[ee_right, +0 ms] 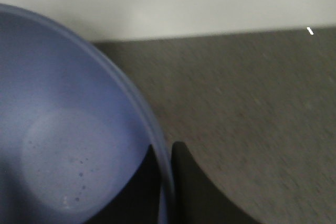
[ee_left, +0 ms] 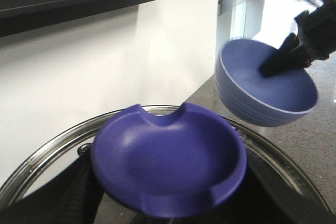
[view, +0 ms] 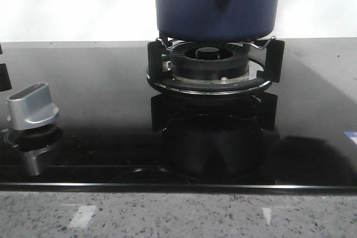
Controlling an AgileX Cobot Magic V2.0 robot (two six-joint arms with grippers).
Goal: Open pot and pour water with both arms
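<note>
the pot sits on the wire supports of the single gas burner, at the back of a glossy black cooktop; its dark navy wall shows a teardrop handle mount with a round rivet. the cooktop is set in a speckled grey tabletop, with a plain white wall behind. one silver control knob stands at the cooktop's left.

in the left wrist view one glass lid with a metal rim carries a purple-blue dished knob; the left gripper itself is hidden below it, so i cannot tell whether it is clamped. one blue bowl hangs tilted above the grey tabletop, and the right gripper is closed on its rim, one finger inside and one outside.
</note>
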